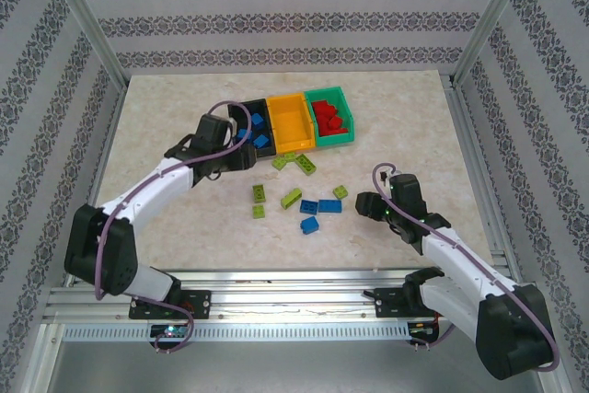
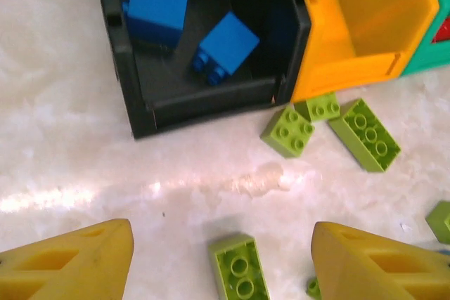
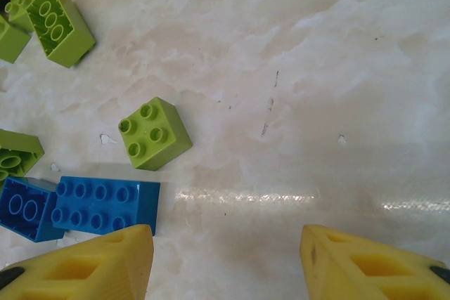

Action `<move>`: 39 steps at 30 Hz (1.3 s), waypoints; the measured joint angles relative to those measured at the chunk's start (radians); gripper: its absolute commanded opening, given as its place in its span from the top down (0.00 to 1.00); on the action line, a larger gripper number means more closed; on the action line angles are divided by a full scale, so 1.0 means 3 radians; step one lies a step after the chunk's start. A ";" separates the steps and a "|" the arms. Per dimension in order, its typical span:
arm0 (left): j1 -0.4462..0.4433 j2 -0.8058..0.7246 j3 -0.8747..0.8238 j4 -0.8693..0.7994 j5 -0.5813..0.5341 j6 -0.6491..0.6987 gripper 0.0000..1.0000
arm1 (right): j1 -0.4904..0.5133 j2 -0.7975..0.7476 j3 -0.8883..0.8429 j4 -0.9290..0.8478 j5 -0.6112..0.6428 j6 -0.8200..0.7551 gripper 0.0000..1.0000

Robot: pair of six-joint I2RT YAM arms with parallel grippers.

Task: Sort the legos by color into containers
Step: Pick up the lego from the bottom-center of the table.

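Both claws hanging open over loose legos (image 1: 291,197), bins beyond.
Right gripper (image 3: 225,233) is spreading empty fingers near a long blue brick (image 3: 105,205) and a square lime brick (image 3: 155,133); left gripper (image 2: 221,233) is gaping above a lime brick (image 2: 239,268). Farther off, the black bin (image 2: 211,103) is holding blue bricks (image 2: 226,43), the orange-yellow bin (image 2: 351,68) is touching it, and the teal bin (image 1: 336,140) is holding red bricks (image 1: 329,117).

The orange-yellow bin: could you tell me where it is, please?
In the top external view, the orange-yellow rectangular plastic bin sits between the black plastic bin and the teal plastic bin.
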State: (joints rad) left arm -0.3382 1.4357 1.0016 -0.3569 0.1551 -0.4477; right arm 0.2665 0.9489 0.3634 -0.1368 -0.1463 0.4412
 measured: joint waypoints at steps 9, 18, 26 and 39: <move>-0.0078 -0.0369 -0.0649 0.0292 0.0184 -0.0364 0.33 | 0.0233 0.0146 0.0136 -0.0120 -0.0142 0.0045 0.42; -0.0305 -0.0558 -0.1198 0.0690 0.0196 -0.0740 0.33 | 0.0997 0.0328 0.0280 -0.0245 -0.0203 0.0365 0.43; -0.0506 -0.0589 -0.1470 0.0983 0.0168 -0.0966 0.33 | 0.1265 0.0624 0.0476 -0.0362 -0.0186 0.0431 0.43; -0.0529 -0.0942 -0.1768 0.1085 0.0064 -0.1118 0.33 | 0.1605 0.1242 0.0914 -0.0394 -0.0062 0.0402 0.42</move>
State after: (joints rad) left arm -0.4969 1.1530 0.4713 -0.0315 0.1741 -0.7830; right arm 0.7479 1.3216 0.6376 -0.2550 -0.1650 0.5617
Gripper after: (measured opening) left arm 0.668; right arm 0.577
